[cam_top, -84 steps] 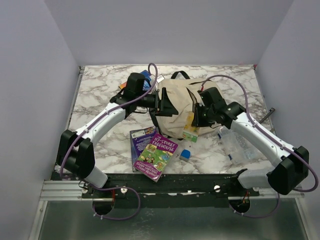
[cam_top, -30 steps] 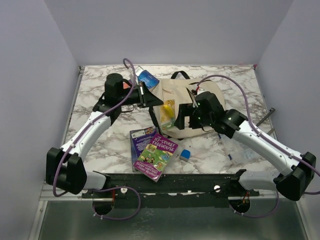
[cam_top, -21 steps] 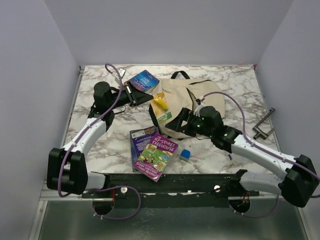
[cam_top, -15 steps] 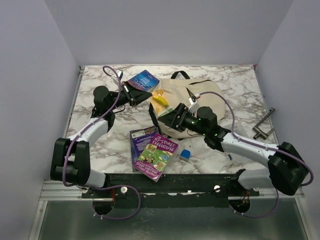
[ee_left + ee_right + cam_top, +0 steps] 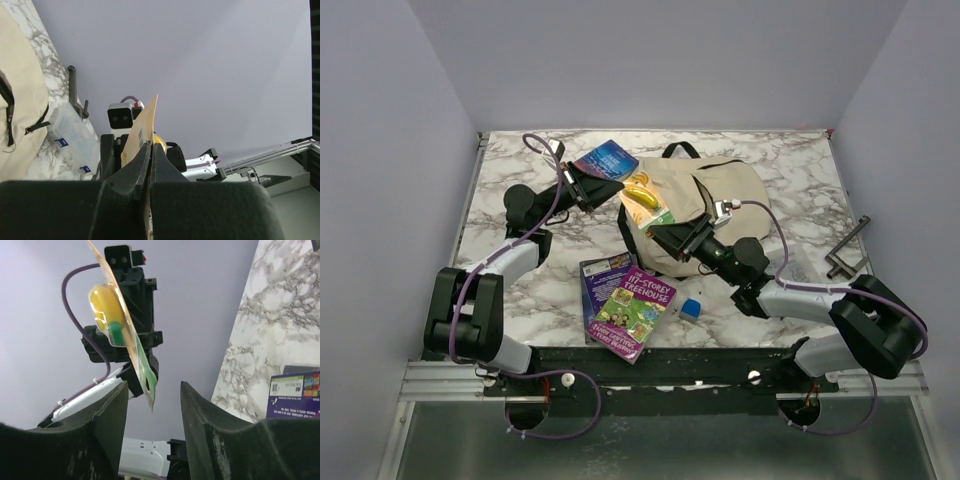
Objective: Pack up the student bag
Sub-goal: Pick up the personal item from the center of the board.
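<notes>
— Where do we find the student bag (image 5: 725, 190)?

— Lying on the marble worktop (image 5: 510, 175), at about one o'clock from its middle in the overhead view. Its black strap loop is at the twelve o'clock end.

— And the left jaws?

— We see them pressed together on the edge of a blister card (image 5: 642, 200). The card has a yellow item sealed under clear plastic and a green lower end. In the left wrist view it stands edge-on out of the jaws, lifted off the worktop. From overhead it overlaps the bag's nine o'clock edge.

— The right jaws?

— Parted, and aimed toward ten o'clock at that card. In the right wrist view the card's green corner hangs into the gap between the two fingers (image 5: 107, 425), nearer the one on the nine o'clock side of that picture. We make out no contact with either finger, so we say they have hold of nothing.

— What else do we have around them?

— A blue book (image 5: 607, 160) lies at eleven o'clock, just beside the bag's corner. At six o'clock a purple book (image 5: 635, 308) lies partly on a second book (image 5: 603, 272). A small blue block (image 5: 691, 308) sits just beside them at their three o'clock. A clear plastic box (image 5: 75, 132) rests near the bag, mostly hidden behind the right arm (image 5: 800, 300) from overhead. A dark clamp (image 5: 845, 252) stands at three o'clock, near the worktop's edge.
</notes>
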### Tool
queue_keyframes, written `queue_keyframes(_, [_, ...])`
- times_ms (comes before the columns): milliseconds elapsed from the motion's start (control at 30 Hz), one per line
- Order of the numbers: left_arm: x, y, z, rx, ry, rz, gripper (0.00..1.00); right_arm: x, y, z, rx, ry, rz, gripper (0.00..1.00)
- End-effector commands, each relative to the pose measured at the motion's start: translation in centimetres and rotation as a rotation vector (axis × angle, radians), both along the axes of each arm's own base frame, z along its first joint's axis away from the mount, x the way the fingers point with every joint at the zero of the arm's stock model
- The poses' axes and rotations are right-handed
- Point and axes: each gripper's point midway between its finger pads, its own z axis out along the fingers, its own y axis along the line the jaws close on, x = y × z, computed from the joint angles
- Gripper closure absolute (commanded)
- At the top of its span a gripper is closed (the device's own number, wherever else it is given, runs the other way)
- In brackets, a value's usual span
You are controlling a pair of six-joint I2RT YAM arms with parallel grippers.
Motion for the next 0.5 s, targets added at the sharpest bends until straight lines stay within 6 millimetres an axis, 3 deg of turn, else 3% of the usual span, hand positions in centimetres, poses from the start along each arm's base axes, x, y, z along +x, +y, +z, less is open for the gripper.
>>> queue_keyframes(0, [-0.3, 0.4, 0.9, -0.035, -0.045, 0.004, 1.00, 0.4, -0.6, 3.1, 0.091, -0.071, -0.044, 0.55])
queue_keyframes(133, [-0.3, 0.4, 0.7, -0.035, -0.044, 0.015, 1.00, 0.6, -0.4, 3.9, 0.111, -0.084, -0.039, 0.77])
queue_keyframes(233, [-0.3, 0.4, 0.6, -0.035, -0.041, 0.022, 1.00, 1.0, -0.4, 4.2, 0.076, -0.092, -0.051, 0.99])
queue_keyframes(300, [-0.4, 0.5, 0.6, -0.033, -0.040, 0.034, 1.00, 1.8, -0.2, 4.2, 0.014, -0.089, -0.059, 0.99])
queue_keyframes(333, [-0.3, 0.5, 0.5, -0.024, -0.043, 0.044, 0.96, 2.4, -0.2, 3.4, -0.047, -0.068, -0.067, 1.00])
queue_keyframes(433, [0.0, 0.7, -0.4, 0.049, -0.018, 0.087, 0.57, 4.1, -1.4, 1.5, -0.205, -0.023, -0.116, 0.99])
queue_keyframes(467, [0.2, 0.8, -0.9, 0.092, -0.010, 0.100, 0.50, 4.6, -2.0, 1.0, -0.241, -0.014, -0.128, 0.99])
